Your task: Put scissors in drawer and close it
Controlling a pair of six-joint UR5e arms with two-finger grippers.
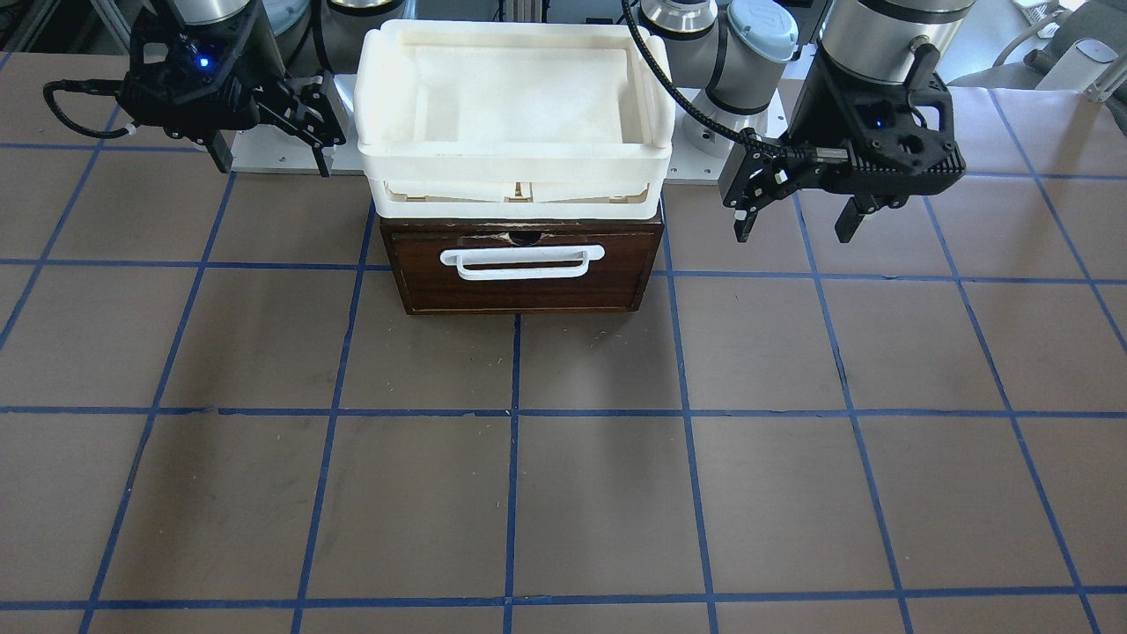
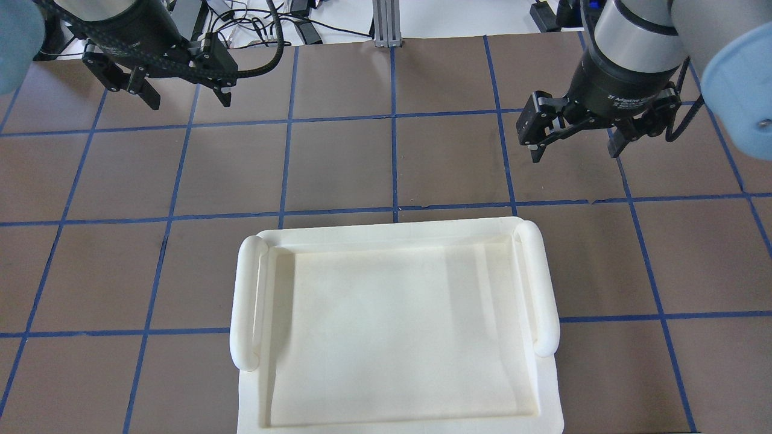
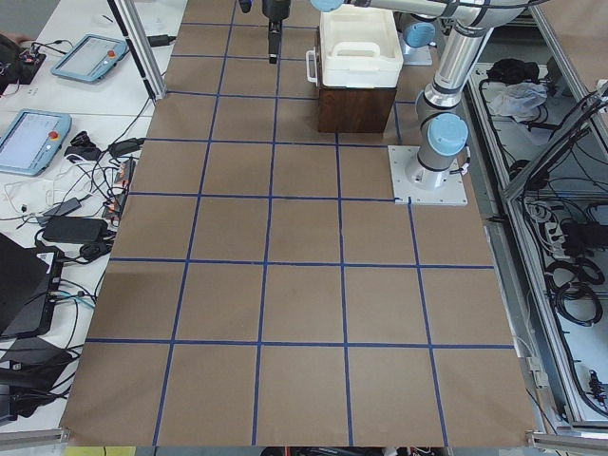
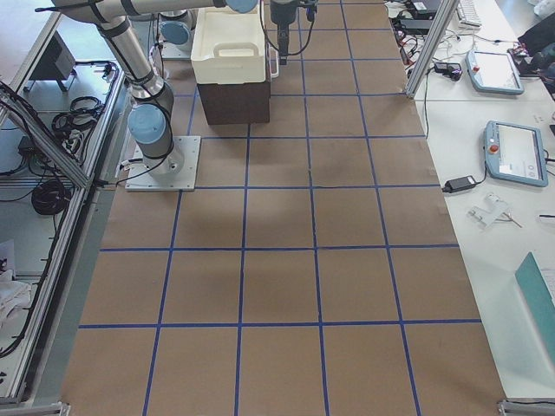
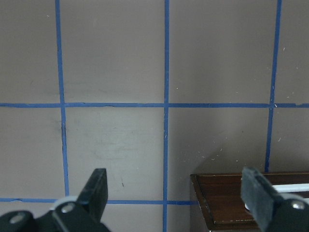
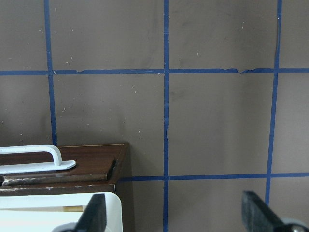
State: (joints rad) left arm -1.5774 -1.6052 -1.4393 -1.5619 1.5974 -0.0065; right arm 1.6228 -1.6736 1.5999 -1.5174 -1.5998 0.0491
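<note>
Left hand [image 1: 795, 224] hanging wide open above the table [image 1: 528, 493], gripping nothing, right hand [image 1: 271, 160] hanging equally open and empty, drawer [image 1: 519, 264] sitting pushed in between both hands, white tray [image 1: 511, 163] resting on top.

Wrist views close, downward — drawer [image 6: 91, 166] in both

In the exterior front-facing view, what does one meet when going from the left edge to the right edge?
right gripper → drawer → left gripper
</note>
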